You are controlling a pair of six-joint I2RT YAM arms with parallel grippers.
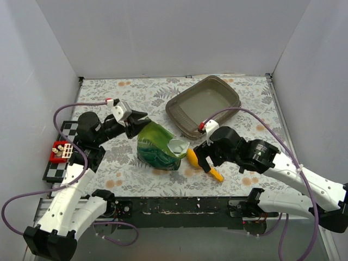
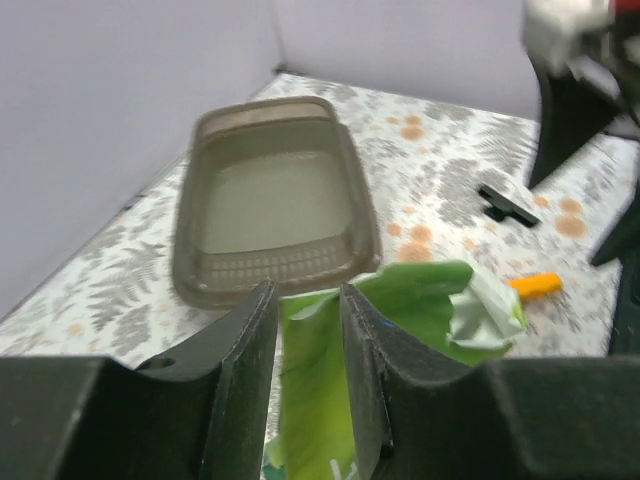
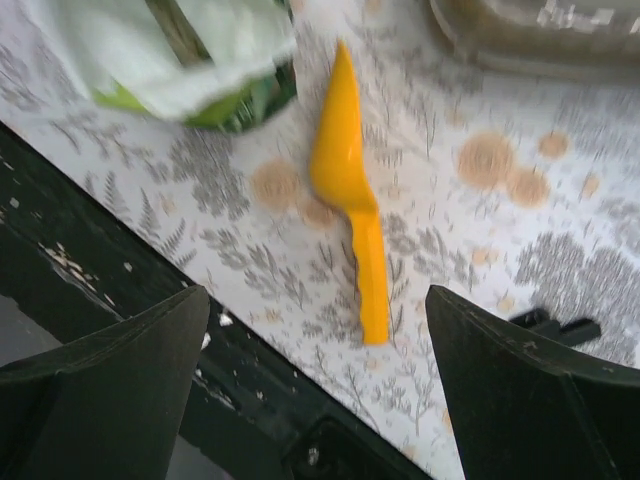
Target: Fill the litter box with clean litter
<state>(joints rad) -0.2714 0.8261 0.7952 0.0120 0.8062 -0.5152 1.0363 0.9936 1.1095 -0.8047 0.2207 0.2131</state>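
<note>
— How far along are we?
— Barely begun, we judge. The litter box (image 1: 183,116), rigid grey-brown plastic with rounded corners, sits towards the back, just right of centre, on the floral table (image 1: 109,98). Its floor looks pale and flat. We can't tell bare plastic from a thin layer, and we see no heap of clean litter.
— And our hands?
— Our left gripper (image 2: 305,295) is opening at the glossy, crumpled green bag (image 1: 157,147). Our right gripper (image 3: 315,300) hangs spread wide above the smooth yellow scoop (image 3: 345,190), holding nothing.
</note>
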